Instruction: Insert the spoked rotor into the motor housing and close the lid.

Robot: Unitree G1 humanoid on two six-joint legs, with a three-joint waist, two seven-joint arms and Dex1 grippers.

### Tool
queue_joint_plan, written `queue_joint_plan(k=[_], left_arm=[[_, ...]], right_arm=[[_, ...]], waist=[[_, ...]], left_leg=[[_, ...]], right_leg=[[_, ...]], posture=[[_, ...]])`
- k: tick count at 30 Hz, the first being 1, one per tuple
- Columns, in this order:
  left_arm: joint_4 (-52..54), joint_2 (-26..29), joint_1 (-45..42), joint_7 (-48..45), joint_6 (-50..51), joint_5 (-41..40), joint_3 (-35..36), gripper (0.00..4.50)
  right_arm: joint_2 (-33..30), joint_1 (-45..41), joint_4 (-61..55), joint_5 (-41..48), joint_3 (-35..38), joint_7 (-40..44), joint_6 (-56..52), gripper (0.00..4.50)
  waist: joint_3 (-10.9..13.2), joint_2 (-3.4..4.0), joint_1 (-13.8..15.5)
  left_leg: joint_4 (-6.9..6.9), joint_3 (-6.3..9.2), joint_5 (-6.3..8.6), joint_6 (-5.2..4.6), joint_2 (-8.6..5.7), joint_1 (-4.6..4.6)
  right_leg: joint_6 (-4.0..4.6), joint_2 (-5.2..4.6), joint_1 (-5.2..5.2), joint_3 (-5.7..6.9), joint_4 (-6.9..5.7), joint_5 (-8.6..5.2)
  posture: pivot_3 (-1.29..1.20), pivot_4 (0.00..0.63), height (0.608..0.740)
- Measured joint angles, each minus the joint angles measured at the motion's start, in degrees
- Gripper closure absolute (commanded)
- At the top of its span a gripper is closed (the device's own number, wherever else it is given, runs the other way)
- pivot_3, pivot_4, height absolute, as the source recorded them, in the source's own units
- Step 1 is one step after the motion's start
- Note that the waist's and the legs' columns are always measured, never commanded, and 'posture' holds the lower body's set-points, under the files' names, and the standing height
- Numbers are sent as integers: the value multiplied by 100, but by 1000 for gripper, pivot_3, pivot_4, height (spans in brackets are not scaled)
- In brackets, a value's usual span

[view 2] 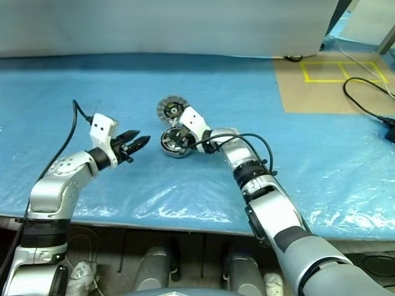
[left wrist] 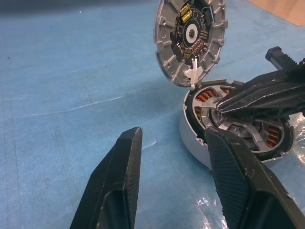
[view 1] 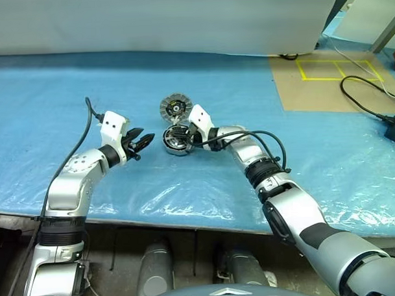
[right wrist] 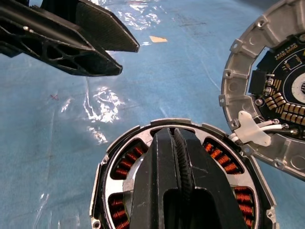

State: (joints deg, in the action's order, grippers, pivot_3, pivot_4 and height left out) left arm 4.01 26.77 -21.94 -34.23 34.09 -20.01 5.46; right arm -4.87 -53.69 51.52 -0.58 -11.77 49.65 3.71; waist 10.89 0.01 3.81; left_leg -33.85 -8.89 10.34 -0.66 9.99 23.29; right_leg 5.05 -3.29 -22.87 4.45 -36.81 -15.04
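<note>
The spoked rotor [right wrist: 143, 167] already sits down inside the motor housing [left wrist: 200, 143], which rests on the blue-sheeted surface [view 1: 66, 94] in front of the robot; in the right wrist view the rotor's silver spokes lie across the ring of copper-brown windings, with its dark rim just inside the housing wall. Whether it is fully seated or still riding a little high is hard to judge, because the right end effector [right wrist: 178, 157] covers the hub. That end effector has its two black fingers pressed together with no gap, their tips resting on the middle of the rotor; it seems to be pushing on the part or pinching the hub rather than carrying anything. The lid [left wrist: 190, 40] is not yet on: it stands tilted up at the far edge of the housing, its inner face with the circuit board showing, and is tied to the housing by a white connector and wires. The left end effector [view 1: 137, 143] hovers just beside the housing on the robot's left, jaws partly apart and empty. So the insertion looks done or nearly so, and what is left is to free the right fingers and fold the lid down over the housing.
</note>
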Motion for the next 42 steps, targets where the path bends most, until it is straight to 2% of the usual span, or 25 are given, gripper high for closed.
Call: queue_joint_plan(k=[12,21,24,26,30,33,36,42], left_arm=[[-102,-23,-166,-44,-5,5,-140,2295],[-103,-102,-172,-51,-5,2,-252,2295],[-103,-104,-172,-51,-5,2,-261,2295],[-106,-103,-172,-51,-6,4,-265,2295],[-113,-103,-188,-60,-6,2,-303,2295],[-142,-102,-231,-72,-7,3,-323,2295],[-167,-109,-302,-105,-9,1,-343,2295],[-187,-131,-339,-123,-37,2,-345,2295]], right_arm=[[-21,95,-56,-459,-310,-488,357,4449],[90,-45,224,-711,-401,-1029,263,4449],[39,46,90,-399,-133,-644,83,4449],[3,224,-295,54,87,-110,-400,4449],[-315,393,-1585,984,398,912,-1612,4449],[-723,256,-2095,1080,390,1312,-1822,4449],[-1086,192,-2192,864,86,1715,-1449,3893],[-1564,132,-1737,52,-845,2639,219,1965]], waist=[[-1,1,4],[4,11,6],[6,12,32],[6,12,29],[7,10,7],[7,10,8],[7,10,-1],[7,10,-1]], left_leg=[[-14,0,9,-10,4,-29],[-12,-2,24,12,3,-151],[-8,-2,24,12,1,-150],[-7,-2,23,11,1,-129],[-28,4,0,-2,0,11],[-27,14,1,-4,7,39],[-26,14,12,-21,9,41],[-30,14,13,-22,8,43]], right_leg=[[0,0,34,0,-1,0],[-3,0,148,-11,5,-5],[-4,-1,156,-13,15,-6],[-4,0,142,-12,26,-6],[-22,0,2,-5,-6,10],[-29,7,-27,8,-11,14],[-27,9,-27,9,-2,12],[-6,7,-26,9,-1,0]], posture=[[0,150,740],[0,150,740],[0,150,740],[0,150,740],[0,150,740],[0,150,740],[0,150,740],[0,150,740]])
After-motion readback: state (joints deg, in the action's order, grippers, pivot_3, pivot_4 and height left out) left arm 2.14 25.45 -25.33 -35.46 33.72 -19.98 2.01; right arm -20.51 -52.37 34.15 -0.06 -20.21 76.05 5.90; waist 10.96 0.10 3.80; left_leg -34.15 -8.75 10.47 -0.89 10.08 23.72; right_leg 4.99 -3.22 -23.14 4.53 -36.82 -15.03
